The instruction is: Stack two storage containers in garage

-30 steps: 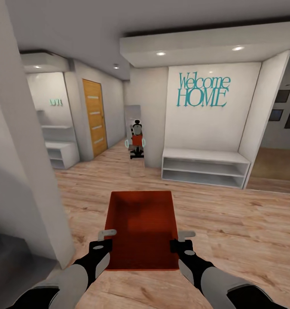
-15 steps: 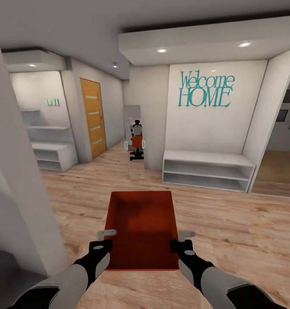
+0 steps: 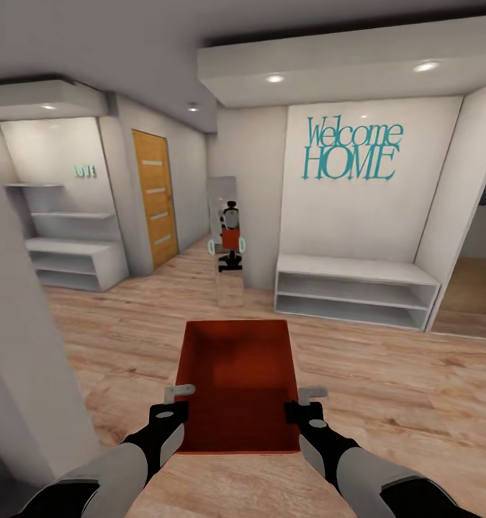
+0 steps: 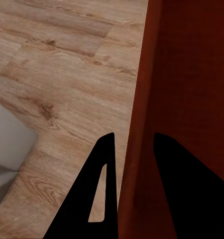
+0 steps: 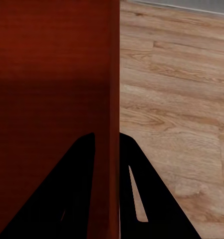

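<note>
Low in the centre of the head view, orange-red bin (image 3: 237, 385) carried level over the wood floor (image 3: 387, 388), left gripper (image 4: 129, 164) and right gripper (image 5: 107, 164) each pinching a side wall, likely for balance toward the wooden door (image 3: 153, 194) at upper left.

Floor (image 3: 387, 388): light wood planks — runs through the hall to the far door.
White shelf unit (image 3: 354, 288): stands on the floor under the lettered wall, its shelves bare.
Left shelf unit (image 3: 77, 262): white, on the floor by the corner.
</note>
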